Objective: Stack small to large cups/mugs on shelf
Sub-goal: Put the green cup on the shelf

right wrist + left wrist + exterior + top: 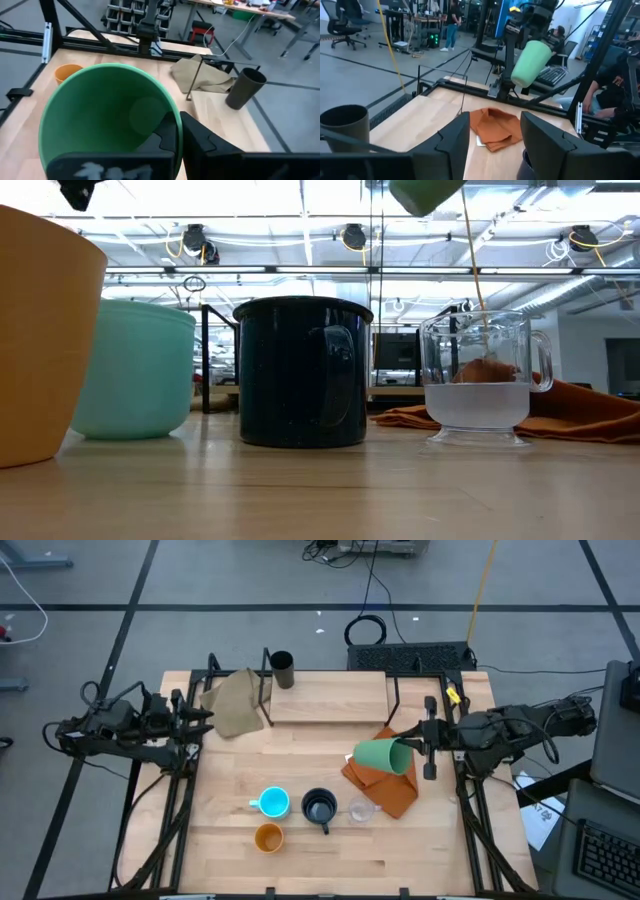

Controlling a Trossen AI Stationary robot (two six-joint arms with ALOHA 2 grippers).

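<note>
While your right end effector [412,747] pinches the green cup [383,756] by its rim, a tilt could slip it. Your left end effector [200,722] moves spread beside the shelf [330,695].

1. The left gripper [492,142] has its two dark fingers [451,141] parted, with nothing between them.
2. Across the table [427,117], the right gripper [530,31] holds the green cup [530,62] tilted in the air.
3. An orange cloth [494,127] lies crumpled below the cup.
4. A dark cup [345,121] stands upright nearby.
5. People show in the room beyond.
</note>
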